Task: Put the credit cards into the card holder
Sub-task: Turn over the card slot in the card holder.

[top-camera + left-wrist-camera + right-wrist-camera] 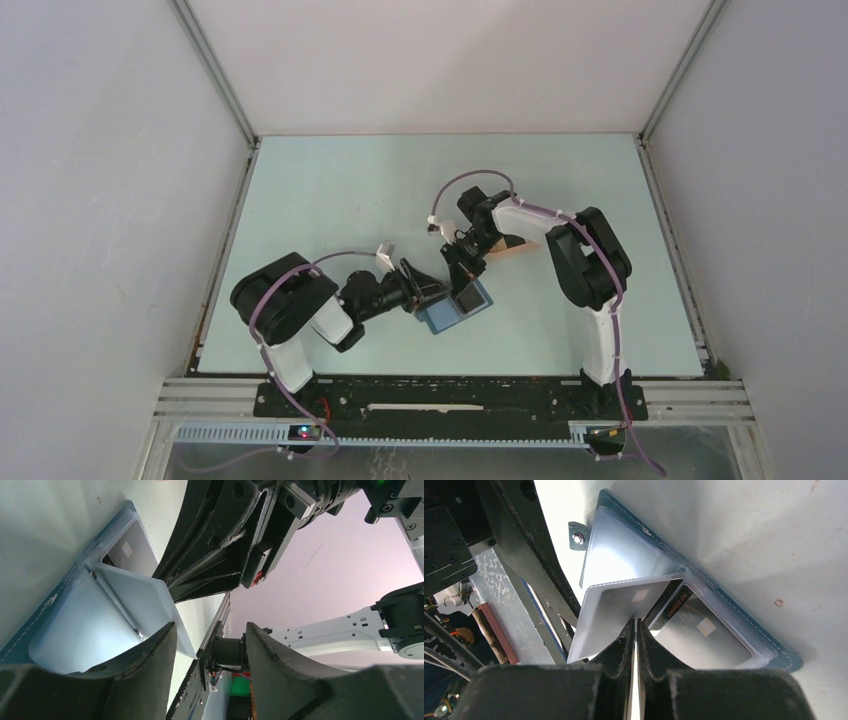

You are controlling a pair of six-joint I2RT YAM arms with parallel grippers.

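The nearest risk is at the left hand (211,626). It is standing roughly half open and gripping nothing. The corner of the lifted clear sleeve (140,605) is poking into the gap and leaning against one of its fingers (145,675). The sleeve is only being propped, not clamped, so I judge that a push from the other arm may be enough to fold it flat or slide it off the finger, shutting the pocket mouth.

The card holder (445,320) is lying open on the table, close to the near edge and about midway between the left and right edges. Nothing is pinning it down, so a card driven in at a slant could end up dragging the whole holder across the table instead of going in.

Just beyond, the right hand (635,622) is holding its jaws almost together, the tips meeting at the edge of the raised sleeve. I cannot tell whether it is pinching anything there, be it a card alone or a card with the sleeve film. If a card and film are both caught, letting go may pull the card back out.

A dark card (704,635) is already sitting in the flat pocket beside it. Farther back, a peach tray (522,252) is peeking out behind the right arm.
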